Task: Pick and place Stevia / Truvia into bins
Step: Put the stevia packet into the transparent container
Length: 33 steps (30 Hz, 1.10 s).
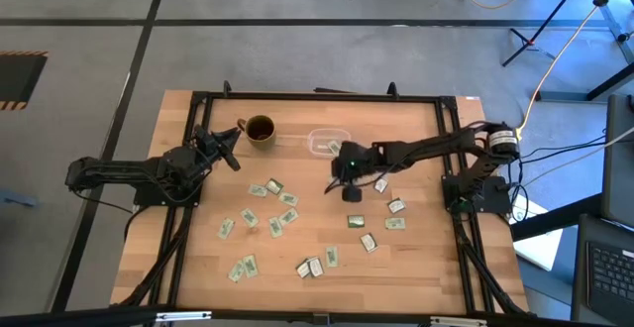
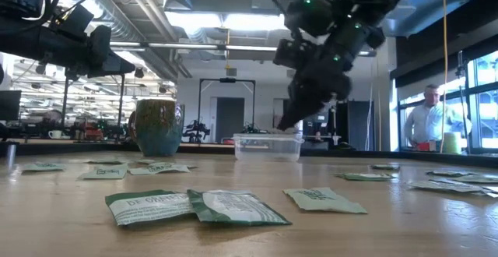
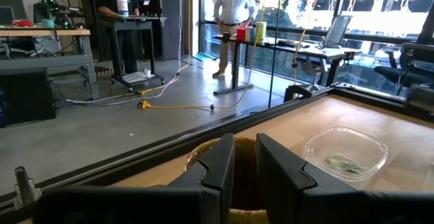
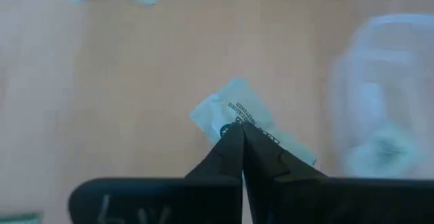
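Several pale green and white Stevia sachets (image 1: 287, 213) lie flat across the wooden table, two of them close to the low camera (image 2: 198, 206). The clear bin (image 1: 327, 142) stands near the far edge with a sachet (image 3: 346, 163) inside it. My right gripper (image 1: 342, 176) hangs just near of the bin, shut on one sachet (image 4: 254, 115). My left gripper (image 3: 244, 173) waits open beside the brown mug (image 1: 260, 129), its fingers pointing toward the mug and touching nothing. My right gripper pinches a sachet between its two fingertips (image 4: 230, 146), which meet on the sachet's near edge (image 4: 234, 123). The fingers slant downward. The sachet sticks out beyond the fingertips, lifted clear of the table beside the bin (image 4: 386, 95).
The brown mug (image 2: 156, 126) stands to the left of the bin (image 2: 267, 146). A black frame (image 1: 317, 96) runs round the table. People stand in the room beyond (image 3: 234, 7). Bare wood (image 1: 297, 173) lies between the two grippers.
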{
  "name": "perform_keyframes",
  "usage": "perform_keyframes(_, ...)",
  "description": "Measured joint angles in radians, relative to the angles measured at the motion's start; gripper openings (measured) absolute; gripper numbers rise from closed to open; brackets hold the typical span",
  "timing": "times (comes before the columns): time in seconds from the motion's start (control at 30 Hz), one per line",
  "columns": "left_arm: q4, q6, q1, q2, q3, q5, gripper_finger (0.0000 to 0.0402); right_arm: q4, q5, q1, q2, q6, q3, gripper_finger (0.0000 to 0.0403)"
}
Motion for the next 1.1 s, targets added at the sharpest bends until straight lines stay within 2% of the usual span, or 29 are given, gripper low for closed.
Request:
perform_keyframes(0.13,-0.003,0.0,0.0,0.0,0.0,0.0,0.0058,-0.004,0.091,-0.038,-0.002,-0.016,0.054,0.0002)
perform_keyframes(0.23,-0.003,0.0,0.0,0.0,0.0,0.0,0.0058,-0.002,0.122,-0.079,-0.001,-0.018,0.072,0.0002)
perform_keyframes(0.57,-0.004,0.0,0.0,0.0,0.0,0.0,0.0058,0.009,0.124,-0.189,-0.001,0.013,0.036,0.0001)
perform_keyframes(1.1,-0.004,0.0,0.0,0.0,0.0,0.0,0.0058,0.09,0.123,-0.199,0.045,0.035,0.014,0.0)
